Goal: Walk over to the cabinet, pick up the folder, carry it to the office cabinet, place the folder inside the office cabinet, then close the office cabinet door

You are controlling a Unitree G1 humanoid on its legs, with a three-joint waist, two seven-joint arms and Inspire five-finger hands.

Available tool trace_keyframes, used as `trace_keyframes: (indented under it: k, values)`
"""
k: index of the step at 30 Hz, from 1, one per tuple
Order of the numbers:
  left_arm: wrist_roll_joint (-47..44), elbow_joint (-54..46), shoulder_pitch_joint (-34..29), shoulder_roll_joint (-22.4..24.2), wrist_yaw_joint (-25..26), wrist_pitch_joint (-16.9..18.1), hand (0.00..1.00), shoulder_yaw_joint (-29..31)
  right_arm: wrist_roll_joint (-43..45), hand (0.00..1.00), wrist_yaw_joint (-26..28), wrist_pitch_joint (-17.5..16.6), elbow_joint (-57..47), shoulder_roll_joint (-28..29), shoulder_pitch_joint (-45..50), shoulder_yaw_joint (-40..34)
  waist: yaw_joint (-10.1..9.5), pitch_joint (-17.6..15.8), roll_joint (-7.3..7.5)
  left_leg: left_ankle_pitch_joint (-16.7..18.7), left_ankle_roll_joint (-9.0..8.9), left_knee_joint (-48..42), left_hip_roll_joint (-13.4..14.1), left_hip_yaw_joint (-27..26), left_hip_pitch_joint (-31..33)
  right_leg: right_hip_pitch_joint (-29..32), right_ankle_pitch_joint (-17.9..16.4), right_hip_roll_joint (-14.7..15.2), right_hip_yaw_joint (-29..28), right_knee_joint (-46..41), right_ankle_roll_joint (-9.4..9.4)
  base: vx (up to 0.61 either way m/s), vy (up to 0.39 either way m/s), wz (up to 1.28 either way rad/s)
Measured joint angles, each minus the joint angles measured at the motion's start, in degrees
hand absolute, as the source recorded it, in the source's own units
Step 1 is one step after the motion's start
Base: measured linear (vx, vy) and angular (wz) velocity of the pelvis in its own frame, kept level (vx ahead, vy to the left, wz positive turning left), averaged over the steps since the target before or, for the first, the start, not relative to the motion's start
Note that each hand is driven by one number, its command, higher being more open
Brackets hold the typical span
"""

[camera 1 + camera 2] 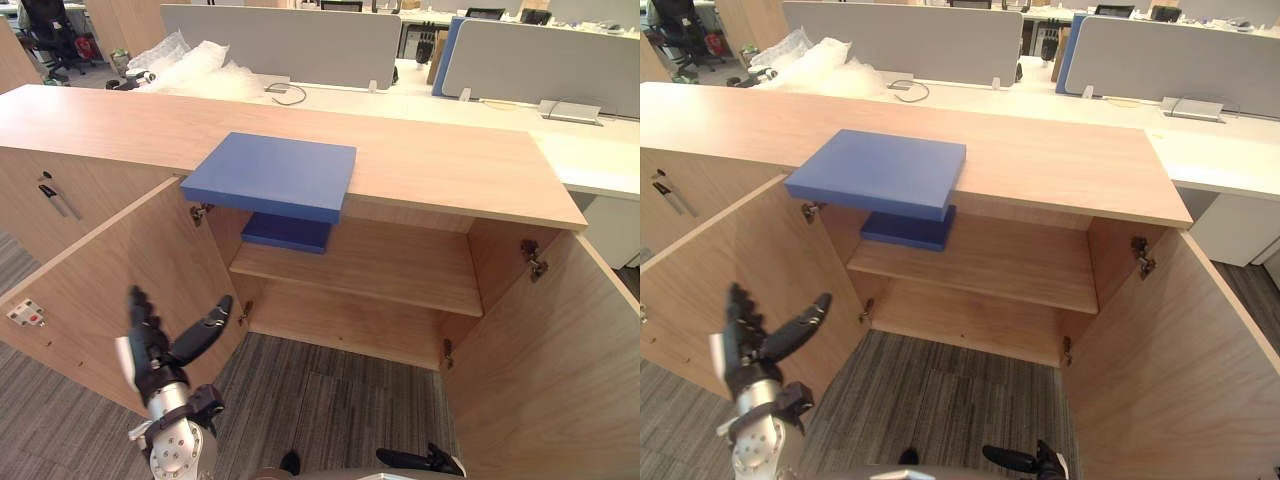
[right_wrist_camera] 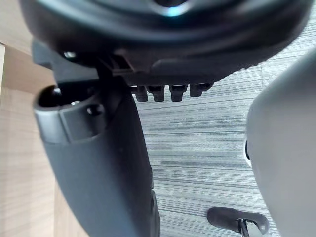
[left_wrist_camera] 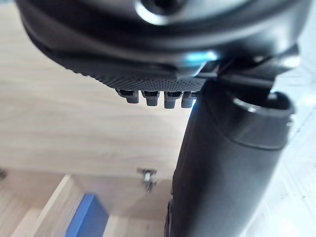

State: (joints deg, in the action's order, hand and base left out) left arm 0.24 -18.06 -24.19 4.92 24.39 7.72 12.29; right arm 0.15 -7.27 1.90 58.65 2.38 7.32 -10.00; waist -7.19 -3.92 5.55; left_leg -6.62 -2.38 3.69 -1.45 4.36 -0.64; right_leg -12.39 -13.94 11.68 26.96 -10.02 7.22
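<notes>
Folder (image 1: 272,176) is lying frame centre on cabinet (image 1: 450,160) top, overhanging front edge. Your left hand (image 1: 150,345), lower left, is hovering spread, holding nothing; right hand (image 1: 415,461) hanging at bottom edge. You're likely lining up door closing: next, reach left, to the open left door.

Long light-wood cabinet top (image 1: 450,160) runs across the room, w/ a flat blue rectangular folder (image 1: 272,175) lying on it, its near part overhanging the front edge above the open compartment. Inside, the wooden middle shelf (image 1: 390,265) carries a 2nd, darker blue flat folder (image 1: 285,232) at its left end, approx. under the first. Grey striped carpet floor (image 1: 320,400) in front. Behind the cabinet, a white table (image 1: 600,150): crumpled clear plastic wrap (image 1: 195,65) at left, a looped dark cable (image 1: 288,95), and a flat grey box (image 1: 570,110) at right.
</notes>
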Motion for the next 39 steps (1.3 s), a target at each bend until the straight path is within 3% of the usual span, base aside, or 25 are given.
trace_keyframes:
  k: [4, 8, 12, 16, 21, 30, 33, 34, 35, 37, 38, 39]
  values:
    - [9.6, -4.3, 0.1, 0.0, 6.1, -0.4, 1.00, -0.4, 0.0, 1.00, -0.6, 0.0, 0.1, 0.9, 0.3, 0.2, -0.38, 0.4, 0.64, 0.6, 0.29, -0.1, 0.0, 0.4, -0.6, -0.8, 1.3, 0.0, 0.0, 0.0, -0.02, 0.03, 0.032, 0.05]
    - [19.8, -9.8, 2.7, -1.3, 9.4, -0.8, 1.00, -5.1, -0.1, 1.00, -0.8, -0.3, 0.0, 1.3, 0.1, 2.4, -0.58, 1.0, 1.04, 1.7, 0.40, -0.8, 0.1, 0.0, -0.8, -0.8, 2.1, 0.0, -0.4, -0.2, -0.27, -0.01, 0.033, -0.05]
    - [30.1, -9.9, 7.8, -3.3, 11.8, -3.3, 1.00, -7.2, -0.4, 1.00, -0.8, -0.9, -0.4, 0.9, 0.0, 3.6, 0.12, 1.9, 0.16, 1.9, 0.38, -0.5, 0.4, -1.1, -1.1, -0.7, 2.1, -0.1, -1.9, 0.6, -0.32, -0.05, 0.013, -0.17]
    - [38.2, -8.1, 12.0, -8.4, 11.8, -5.9, 1.00, -7.3, -1.5, 1.00, -0.4, -0.9, 0.2, -0.8, 0.2, 5.0, 1.35, 3.6, -1.33, 1.5, -0.50, -0.2, 1.5, -2.3, -1.1, -0.6, 2.1, -1.5, -3.5, 2.5, -0.92, -0.02, -0.033, -0.20]
    - [43.3, -4.9, 13.5, -9.0, 11.4, -7.8, 1.00, -6.0, -2.5, 1.00, -0.2, -1.0, 2.2, -2.5, 0.0, 4.4, 1.73, 5.4, -2.71, 0.7, -1.06, 0.8, 2.9, -3.5, -1.2, 0.2, 2.0, -3.1, -5.2, 3.2, -1.97, 0.00, -0.039, -0.14]
    - [43.1, -3.0, 13.5, -6.2, 14.0, -11.6, 1.00, -0.6, -3.5, 1.00, -0.4, -1.3, 3.6, -2.1, -0.5, 2.0, 1.46, 5.3, -2.45, 0.8, -1.49, 1.0, 3.4, -4.0, -1.9, 0.5, 1.4, -3.5, -6.2, 2.3, -2.95, -0.01, -0.002, -0.04]
    - [41.9, -7.1, 13.2, -3.1, 15.8, -11.8, 1.00, 1.5, -4.9, 1.00, -0.6, -1.2, 3.5, -2.3, -1.3, 1.0, 1.10, 3.6, -2.48, 3.4, -0.88, -1.5, 3.1, -5.0, -2.5, 3.6, -0.3, -1.2, -7.3, -8.0, -4.89, -0.04, 0.057, -0.19]
    - [41.3, -10.0, 13.1, -2.2, 17.0, -11.8, 1.00, 1.8, -5.0, 1.00, -0.6, -1.1, 3.2, -2.3, -1.8, 0.3, 1.13, 2.5, -2.42, 4.7, -0.56, -3.2, 2.9, -5.2, -2.7, 7.4, -0.6, 1.0, -7.5, -18.2, -5.62, -0.08, 0.076, -0.07]
    - [40.5, -12.8, 13.0, -2.3, 18.3, -11.5, 1.00, 2.2, -5.0, 1.00, -0.8, -1.1, 2.8, -1.9, -2.0, -0.1, 1.21, 2.0, -1.59, 5.4, -0.08, -4.3, 2.2, -5.3, -3.0, 11.5, 0.2, 3.9, -7.6, -27.9, -7.82, -0.08, 0.091, -0.01]
    - [40.0, -16.1, 12.3, -2.4, 20.2, -11.4, 1.00, 3.0, -5.1, 1.00, -0.9, -1.1, 2.9, -1.3, -2.0, -0.2, 1.17, 2.0, -0.30, 5.8, 0.37, -3.9, 1.3, -5.1, -4.4, 13.7, 2.3, 6.3, -7.2, -34.4, -10.59, -0.03, 0.103, 0.10]
    - [39.5, -18.1, 11.2, -2.2, 21.8, -11.4, 1.00, 3.3, -5.4, 1.00, -0.9, -1.1, 3.0, -1.1, -2.1, -0.2, 0.98, 1.9, -0.27, 6.0, 0.94, -3.3, 1.4, -4.7, -5.4, 14.5, 4.8, 7.3, -6.9, -37.0, -9.96, -0.03, 0.098, 0.16]
    - [39.2, -19.0, 11.0, -2.2, 23.1, -11.4, 1.00, 4.2, -6.4, 1.00, -0.8, -1.2, 3.5, -1.3, -2.2, -0.3, 1.00, 1.9, -0.44, 6.0, 1.39, -3.3, 1.7, -4.2, -5.8, 15.6, 4.5, 7.8, -6.6, -38.8, -9.35, -0.03, 0.082, 0.21]
